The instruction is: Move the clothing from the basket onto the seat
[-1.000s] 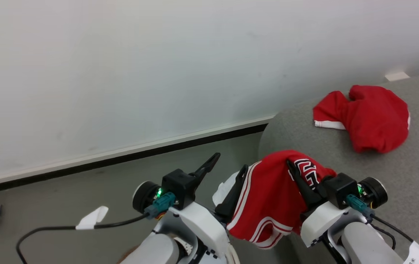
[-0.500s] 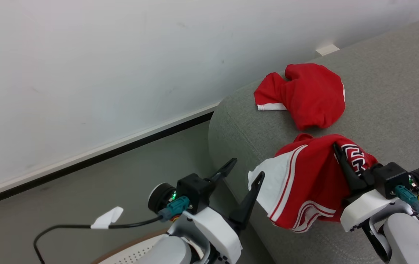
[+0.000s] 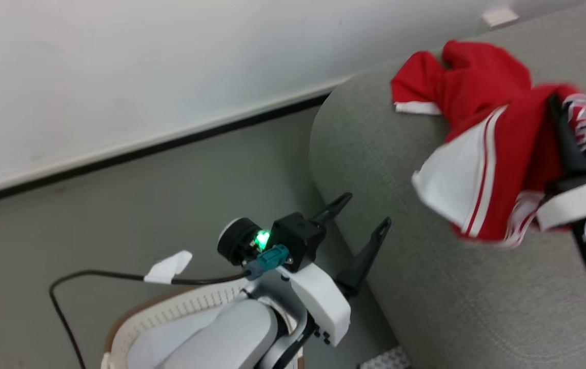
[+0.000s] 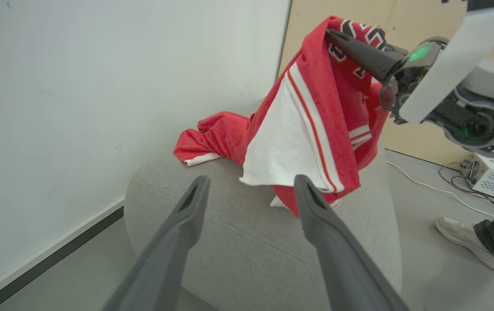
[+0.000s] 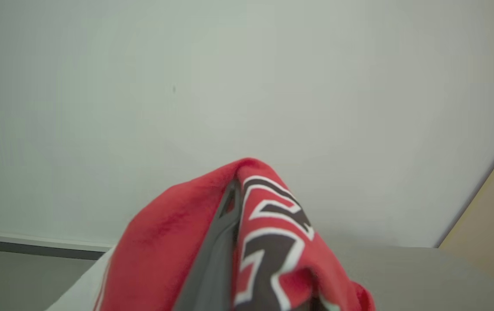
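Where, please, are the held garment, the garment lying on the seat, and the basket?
held garment (image 4: 282,147): left wrist view, white panel.
lying garment (image 3: 477,77): head view, red middle.
basket (image 3: 185,306): head view, perforated wall.

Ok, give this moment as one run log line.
right gripper: shut on striped garment, hanging over seat | left gripper: open, empty | second garment: lying on seat | basket: beside seat

Readable text: none for you | red garment (image 5: 268,246): large black characters edged in white, creased and folded, too broken up to name as letters or numbers | head view: same print blurred
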